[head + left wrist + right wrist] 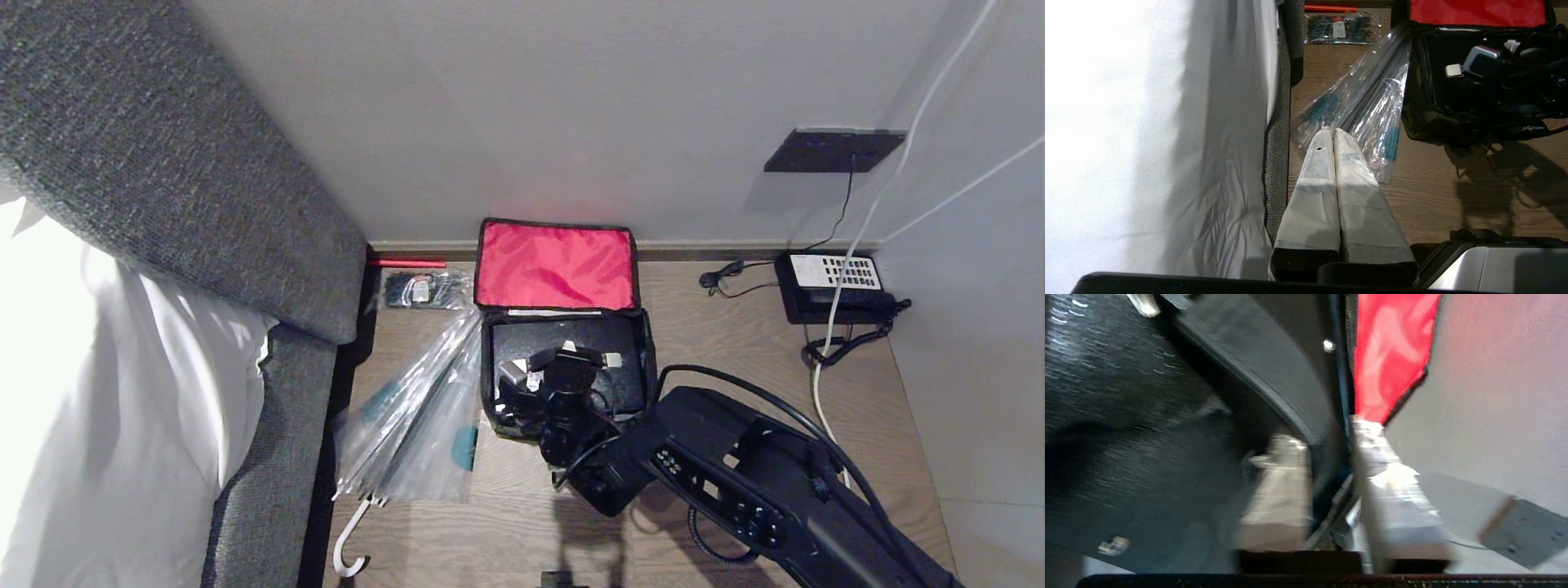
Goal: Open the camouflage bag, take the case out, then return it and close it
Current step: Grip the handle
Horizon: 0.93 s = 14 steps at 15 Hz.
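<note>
With the right gripper point(589, 357) part-spread astride the camouflage bag point(566, 369)'s rim, lift clear slowly, avoiding snags.

Probably a hotel bedroom: white bed linen point(98, 392), padded grey headboard point(163, 163), desk phone point(833, 286) on wood floor point(735, 367).

No legible text, brand or no. anywhere. White label on the pack of black cable ties point(1342, 29) by the wall: print too small to read. Desk phone point(833, 286) keypad keys: marks too small too. Nothing readable on the bag.
</note>
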Tool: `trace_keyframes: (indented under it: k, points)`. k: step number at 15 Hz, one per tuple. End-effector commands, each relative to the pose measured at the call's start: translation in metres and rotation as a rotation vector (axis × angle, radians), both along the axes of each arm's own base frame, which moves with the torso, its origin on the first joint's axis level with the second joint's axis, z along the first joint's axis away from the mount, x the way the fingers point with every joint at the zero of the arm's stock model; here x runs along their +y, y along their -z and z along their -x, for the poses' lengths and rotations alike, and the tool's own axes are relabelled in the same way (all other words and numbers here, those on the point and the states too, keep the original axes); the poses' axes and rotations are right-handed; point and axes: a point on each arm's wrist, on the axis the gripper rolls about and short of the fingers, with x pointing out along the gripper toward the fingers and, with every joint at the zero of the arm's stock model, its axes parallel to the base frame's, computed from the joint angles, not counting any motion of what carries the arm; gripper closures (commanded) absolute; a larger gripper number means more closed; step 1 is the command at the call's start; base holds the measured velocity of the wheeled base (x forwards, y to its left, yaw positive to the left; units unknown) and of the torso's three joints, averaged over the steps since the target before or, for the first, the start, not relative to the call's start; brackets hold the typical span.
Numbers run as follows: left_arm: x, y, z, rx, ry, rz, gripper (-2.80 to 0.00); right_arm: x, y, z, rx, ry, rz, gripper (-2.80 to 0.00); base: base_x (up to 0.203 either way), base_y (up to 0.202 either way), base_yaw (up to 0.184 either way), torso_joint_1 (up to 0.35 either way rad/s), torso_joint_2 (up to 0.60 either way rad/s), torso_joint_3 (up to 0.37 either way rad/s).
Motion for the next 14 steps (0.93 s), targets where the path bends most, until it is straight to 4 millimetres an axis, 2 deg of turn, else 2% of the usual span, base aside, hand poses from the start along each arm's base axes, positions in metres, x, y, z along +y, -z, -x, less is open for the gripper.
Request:
trace_keyframes:
  k: [1, 5, 7, 8, 11, 14]
  points:
    - [0.0, 0.0, 0.0, 0.003, -0.001, 0.0, 0.0, -0.001, 0.0, -0.001, 0.018, 0.016, 0.016, -2.8, 0.0, 0.0, 0.0, 0.0, 0.0, 0.0]
    - [0.0, 0.0, 0.0, 0.003, 0.0, 0.0, 0.0, -0.002, 0.005, 0.006, 0.045, -0.017, -0.028, -2.8, 0.0, 0.0, 0.0, 0.0, 0.0, 0.0]
    - [0.0, 0.0, 0.0, 0.0, 0.0, 0.0, 0.0, -0.008, 0.012, 0.025, 0.109, -0.031, -0.039, -2.8, 0.0, 0.0, 0.0, 0.0, 0.0, 0.0]
    - [0.0, 0.0, 0.0, -0.001, -0.001, 0.0, 0.0, -0.012, 0.008, 0.037, 0.131, -0.037, -0.087, -2.8, 0.0, 0.0, 0.0, 0.0, 0.0, 0.0]
    - [0.0, 0.0, 0.001, -0.009, -0.001, 0.0, 0.0, -0.023, -0.052, 0.061, 0.097, -0.028, -0.318, -2.8, 0.0, 0.0, 0.0, 0.0, 0.0, 0.0]
    - [0.0, 0.0, 0.001, -0.009, -0.001, 0.0, 0.0, -0.049, -0.107, 0.089, 0.071, 0.06, -0.416, -2.8, 0.0, 0.0, 0.0, 0.0, 0.0, 0.0]
